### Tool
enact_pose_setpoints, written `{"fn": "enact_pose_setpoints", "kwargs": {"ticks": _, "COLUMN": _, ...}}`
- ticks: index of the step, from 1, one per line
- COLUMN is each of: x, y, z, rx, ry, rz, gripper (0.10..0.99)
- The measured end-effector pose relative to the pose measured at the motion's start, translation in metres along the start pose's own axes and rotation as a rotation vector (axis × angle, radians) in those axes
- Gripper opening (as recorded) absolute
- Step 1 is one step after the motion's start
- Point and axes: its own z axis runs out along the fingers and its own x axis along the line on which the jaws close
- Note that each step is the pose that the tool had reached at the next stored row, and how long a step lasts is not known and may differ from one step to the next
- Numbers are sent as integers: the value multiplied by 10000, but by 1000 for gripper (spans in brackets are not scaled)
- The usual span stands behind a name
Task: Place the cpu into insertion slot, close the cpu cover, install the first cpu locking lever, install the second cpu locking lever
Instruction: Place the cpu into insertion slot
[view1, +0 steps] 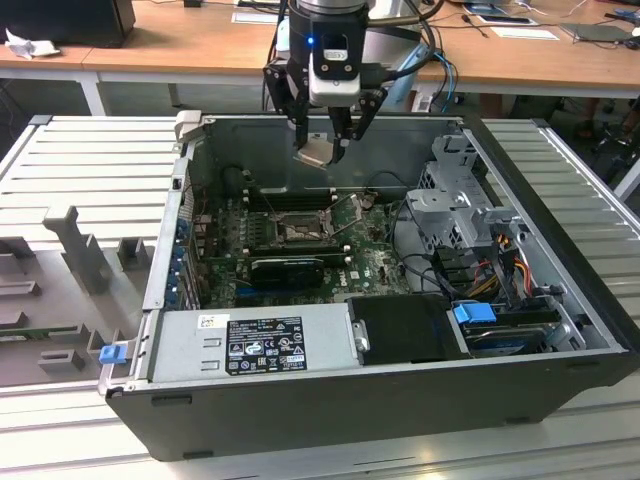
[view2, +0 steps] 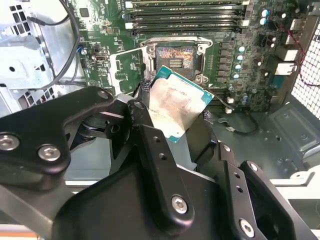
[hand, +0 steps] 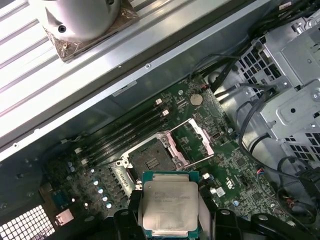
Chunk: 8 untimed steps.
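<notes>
Exterior view, nearest item: an open computer case (view1: 400, 400) lies on its side on a grey ribbed worktop (view1: 80, 150). A labelled power supply (view1: 250, 345) sits along the near wall, with a blue latch (view1: 112, 352) at the corner on the exterior view's left.

Further in, the long black graphics card (view1: 288, 268) lies across the green board. Just behind it is the insertion slot (view1: 298, 232). The slot is bare; its dark contact field is exposed in both wrist views. The cpu cover (hand: 206, 142) is swung up and open beside the slot, and green board shows through its cut-out. The black memory slots (hand: 125, 135) run along the slot's far side.

Above the far part of the case hangs the end effector (view1: 322, 148). Its fingers are clamped on opposite edges of the cpu (view1: 316, 152). The chip is held tilted, clear of the board and not touching the slot. In the first wrist view its pale metal face is toward the camera.

Beyond the case stands a wooden worktop (view1: 180, 40).
</notes>
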Motion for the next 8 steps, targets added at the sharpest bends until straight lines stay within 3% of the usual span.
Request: {"fn": "enact_pose_setpoints", "kwargs": {"ticks": 8, "x": 0, "y": 0, "z": 5, "rx": -18, "ry": -71, "rz": 795, "gripper": 529}}
